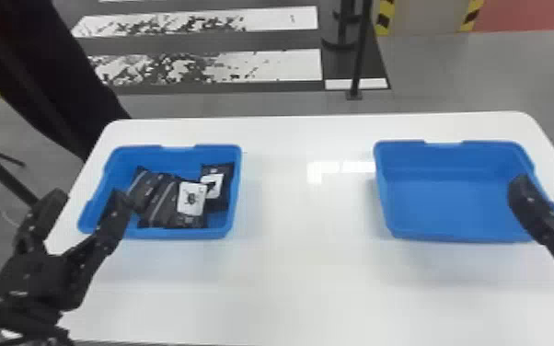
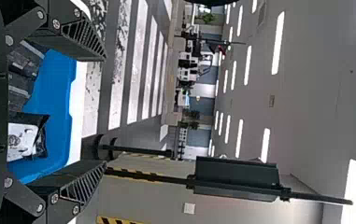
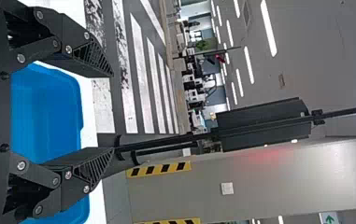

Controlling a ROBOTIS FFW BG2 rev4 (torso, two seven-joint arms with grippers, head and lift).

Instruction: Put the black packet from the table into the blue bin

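- Left gripper [image 1: 88,198]: you have it at the near left corner of the left-hand blue bin, fingers spread apart, one of them overlapping the bin in the head view.
- Left-hand blue bin [image 1: 175,233]: you see it on the table, holding at least three black packets.
- Black packets [image 1: 152,193]: they lie inside that bin, two side by side and overlapping, and another near the right wall; you can read white labels on two. Which one is the task's, you cannot tell.
- White table [image 1: 299,280]: its glossy top runs under both bins; you note a bright reflection between them.
- Right-hand blue bin [image 1: 451,209]: you see its inner floor, well apart from the other bin.
- Right gripper [image 1: 548,184]: your second effector is at this bin's right side, fingers apart too.
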